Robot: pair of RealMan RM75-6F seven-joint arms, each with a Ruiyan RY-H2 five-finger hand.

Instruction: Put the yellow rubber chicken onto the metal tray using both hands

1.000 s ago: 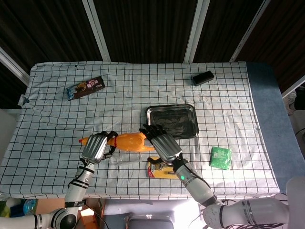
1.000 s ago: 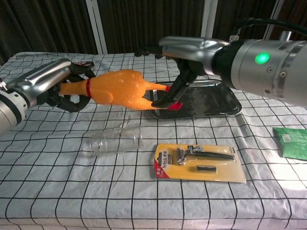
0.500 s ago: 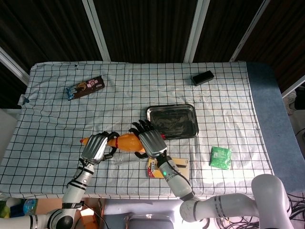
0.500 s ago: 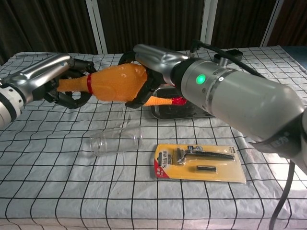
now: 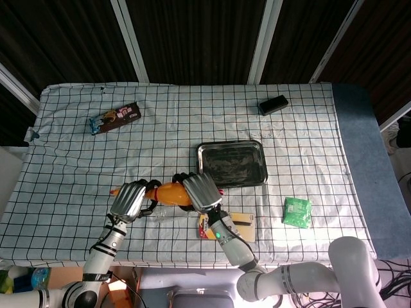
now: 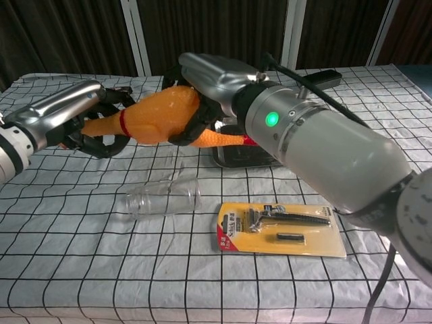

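The yellow rubber chicken (image 5: 168, 192) (image 6: 154, 119) hangs lengthwise above the checked cloth, left of the metal tray (image 5: 239, 164). My left hand (image 5: 129, 199) (image 6: 73, 119) grips its neck by the red collar. Wrapped over the fat rear of the body is my right hand (image 5: 201, 191) (image 6: 210, 79). The orange legs stick out behind that hand toward the tray. In the chest view my right forearm hides most of the tray (image 6: 229, 158).
A clear plastic bottle (image 6: 164, 198) lies on its side under the chicken. Beside it lies a yellow razor pack (image 6: 280, 228). A green packet (image 5: 297, 212) sits at the right, a black box (image 5: 273, 104) at the back, a snack bar (image 5: 114, 118) at the back left.
My right hand slid left from the chicken's feet onto its body and closed around it. The chicken's rear rose a little. The left hand kept its hold.
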